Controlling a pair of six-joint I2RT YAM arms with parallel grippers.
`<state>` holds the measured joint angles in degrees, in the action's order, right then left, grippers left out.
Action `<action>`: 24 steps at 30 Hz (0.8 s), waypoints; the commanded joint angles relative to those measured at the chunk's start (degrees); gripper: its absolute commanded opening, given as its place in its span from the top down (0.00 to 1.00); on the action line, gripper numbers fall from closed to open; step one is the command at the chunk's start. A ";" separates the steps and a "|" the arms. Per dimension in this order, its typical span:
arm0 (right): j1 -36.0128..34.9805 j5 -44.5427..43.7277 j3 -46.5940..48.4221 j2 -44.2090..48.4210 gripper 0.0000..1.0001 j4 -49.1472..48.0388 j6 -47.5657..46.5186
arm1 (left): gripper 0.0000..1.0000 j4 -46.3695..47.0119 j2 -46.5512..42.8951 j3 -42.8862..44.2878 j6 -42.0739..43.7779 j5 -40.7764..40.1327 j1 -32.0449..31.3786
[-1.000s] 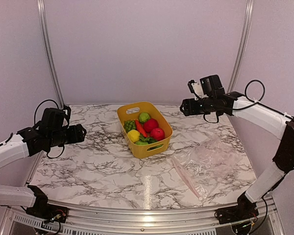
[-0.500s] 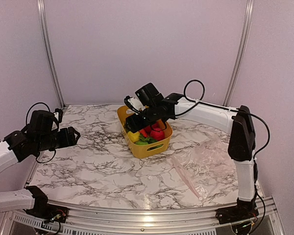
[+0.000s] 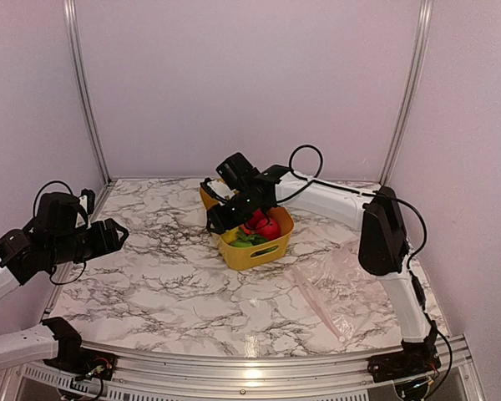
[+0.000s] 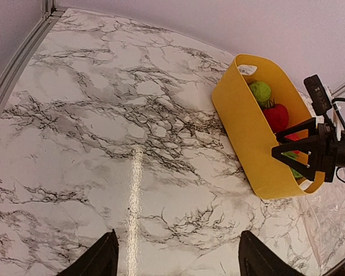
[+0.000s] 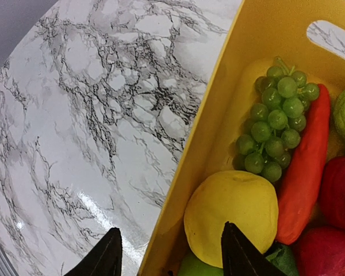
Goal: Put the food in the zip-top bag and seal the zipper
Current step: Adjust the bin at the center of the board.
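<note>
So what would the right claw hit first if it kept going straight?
Probably the yellow basket, its side wall lying between the open fingers of the right gripper; the lemon sits just inside. Depth is unclear.

light: bright, even, overhead | glare: white streak on marble table (image 4: pixel 133 190) | shadows: soft, faint | focus: sharp throughout | distortion: left wrist view bows at edges

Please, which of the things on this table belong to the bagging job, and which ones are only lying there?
Belong to the job:
- toy food, now in the basket
- clear zip-top bag
- zipper strip along its mouth

Only there:
- yellow basket, which merely holds the food
- marble table
</note>
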<state>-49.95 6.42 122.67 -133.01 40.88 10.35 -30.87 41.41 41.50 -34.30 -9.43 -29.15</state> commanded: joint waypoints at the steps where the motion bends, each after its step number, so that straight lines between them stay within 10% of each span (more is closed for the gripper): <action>1: 0.12 3.08 3.12 -2.72 0.54 1.99 0.54 | 0.27 -3.53 -0.81 1.02 -0.46 0.90 0.12; 12: -3.60 6.77 -0.40 -0.46 1.00 1.52 -7.84 | 0.27 -4.37 -0.82 2.29 1.94 0.89 0.14; 24: -9.00 14.73 -20.82 13.72 1.00 -2.19 -22.55 | 0.26 -2.88 5.31 5.45 5.20 0.19 0.09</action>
<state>-57.30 15.22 105.86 -123.52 36.58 -6.17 -33.69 44.34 44.51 -30.33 -9.02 -29.15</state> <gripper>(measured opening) 0.005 0.734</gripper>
